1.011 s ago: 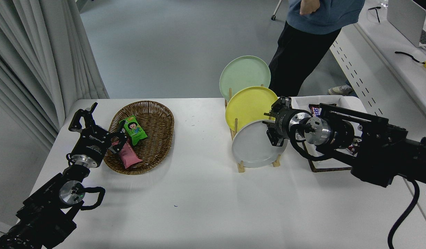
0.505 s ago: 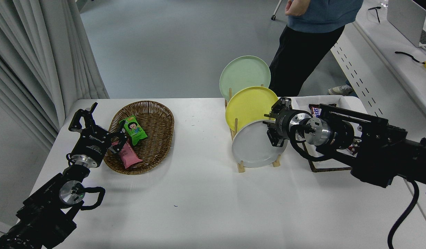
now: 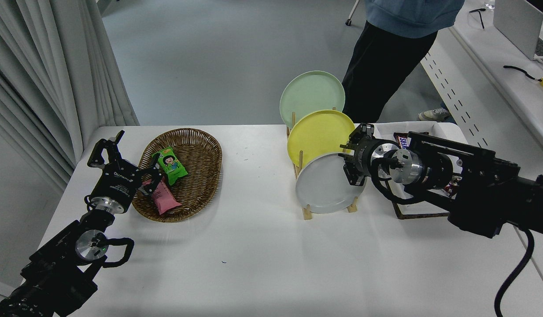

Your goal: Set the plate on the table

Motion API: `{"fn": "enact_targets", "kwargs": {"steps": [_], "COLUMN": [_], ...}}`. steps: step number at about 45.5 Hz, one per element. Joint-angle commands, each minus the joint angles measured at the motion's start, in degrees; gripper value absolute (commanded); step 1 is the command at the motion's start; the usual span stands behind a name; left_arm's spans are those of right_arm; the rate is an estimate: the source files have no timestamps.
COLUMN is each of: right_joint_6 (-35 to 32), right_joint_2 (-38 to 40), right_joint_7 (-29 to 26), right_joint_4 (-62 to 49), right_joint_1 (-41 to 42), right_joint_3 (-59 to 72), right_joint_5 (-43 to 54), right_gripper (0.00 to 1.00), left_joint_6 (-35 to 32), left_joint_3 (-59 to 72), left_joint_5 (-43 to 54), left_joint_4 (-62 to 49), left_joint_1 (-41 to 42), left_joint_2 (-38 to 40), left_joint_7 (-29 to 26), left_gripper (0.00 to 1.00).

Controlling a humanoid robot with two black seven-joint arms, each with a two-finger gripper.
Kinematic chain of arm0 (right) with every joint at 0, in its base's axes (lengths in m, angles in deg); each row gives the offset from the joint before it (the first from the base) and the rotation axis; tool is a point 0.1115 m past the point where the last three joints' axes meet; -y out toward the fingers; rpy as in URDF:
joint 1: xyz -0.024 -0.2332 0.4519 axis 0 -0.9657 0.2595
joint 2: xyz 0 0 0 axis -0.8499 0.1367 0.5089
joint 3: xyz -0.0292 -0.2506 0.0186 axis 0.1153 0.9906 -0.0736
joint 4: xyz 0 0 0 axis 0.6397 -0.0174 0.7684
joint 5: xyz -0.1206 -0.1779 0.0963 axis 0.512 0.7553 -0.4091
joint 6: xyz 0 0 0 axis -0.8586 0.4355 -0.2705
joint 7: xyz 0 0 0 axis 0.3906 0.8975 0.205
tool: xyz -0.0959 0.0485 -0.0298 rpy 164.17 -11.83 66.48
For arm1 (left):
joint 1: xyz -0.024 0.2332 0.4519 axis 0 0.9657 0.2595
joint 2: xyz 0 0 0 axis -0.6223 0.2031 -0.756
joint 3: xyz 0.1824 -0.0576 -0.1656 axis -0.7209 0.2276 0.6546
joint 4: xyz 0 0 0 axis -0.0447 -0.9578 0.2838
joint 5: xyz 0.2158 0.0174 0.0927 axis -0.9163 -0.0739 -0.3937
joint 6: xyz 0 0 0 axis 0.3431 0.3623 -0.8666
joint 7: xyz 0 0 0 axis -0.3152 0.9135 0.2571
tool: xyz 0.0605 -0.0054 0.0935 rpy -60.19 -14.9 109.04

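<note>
Grey plate (image 3: 322,187) stands upright in wooden rack (image 3: 305,211), centre-right of frame, front slot. Right gripper (image 3: 348,160) at its right rim; jaws hidden, cannot tell if closed. Risk: sideways pull tips rack, knocks yellow plate (image 3: 317,134). Left gripper (image 3: 121,154) parked lower left, jaws open.

A single head camera is looking forward and down, from high, over the large white rectangular table (image 3: 262,264).
</note>
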Motion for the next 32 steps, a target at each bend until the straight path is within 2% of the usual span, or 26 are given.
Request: {"fn": "enact_targets", "kwargs": {"steps": [1,8,16,32], "right_joint_6": [-0.2,-0.3,-0.6,-1.5], "right_joint_2": [0.0,0.2,1.1,5.1], "right_joint_7": [0.0,-0.4,-1.6,-7.6], "right_joint_4": [0.2,0.4,0.7,2.6], "right_joint_1": [0.0,0.0,0.1,3.1], "right_joint_3": [-0.2,-0.3,-0.4,-3.7], "right_joint_5": [-0.3,-0.4,-0.4,-0.6], "right_gripper": [0.09,0.08,0.0,0.0], "left_joint_6": [0.0,0.0,0.0,0.0], "left_joint_3": [0.0,0.0,0.0,0.0], "left_joint_5": [0.0,0.0,0.0,0.0], "left_joint_4": [0.1,0.0,0.0,0.0], "left_joint_1": [0.0,0.0,0.0,0.0], "left_joint_2": [0.0,0.0,0.0,0.0], "left_joint_7": [0.0,0.0,0.0,0.0], "left_gripper": [1.0,1.0,1.0,1.0]}}
